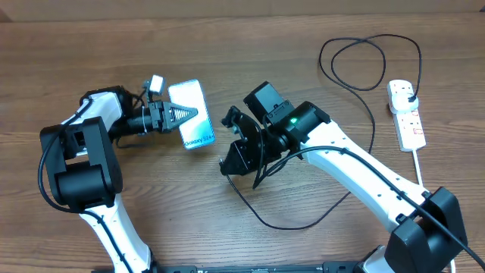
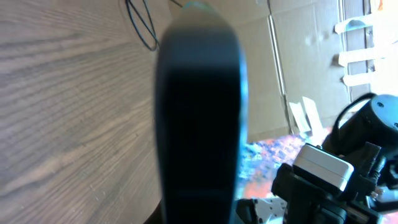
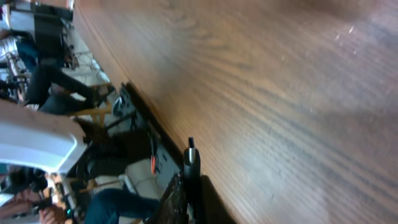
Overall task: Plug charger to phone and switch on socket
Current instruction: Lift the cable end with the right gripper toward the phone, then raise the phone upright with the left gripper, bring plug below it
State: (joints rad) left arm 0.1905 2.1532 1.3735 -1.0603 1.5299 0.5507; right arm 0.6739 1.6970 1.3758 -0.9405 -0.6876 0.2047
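Note:
My left gripper (image 1: 180, 117) is shut on the phone (image 1: 193, 114), whose light blue screen faces up and tilts toward the right arm. In the left wrist view the phone (image 2: 199, 112) shows edge-on as a dark bar. My right gripper (image 1: 229, 144) is shut on the charger's connector tip (image 3: 191, 152), a short way right of the phone's lower end. The black charger cable (image 1: 288, 226) loops over the table to its plug (image 1: 409, 94) in the white socket strip (image 1: 408, 121) at the far right.
The strip's thick white cord (image 1: 418, 168) runs toward the front edge, beside the right arm's base. The cable makes a large loop at the back right (image 1: 364, 45). Cardboard and clutter lie beyond the table in the wrist views.

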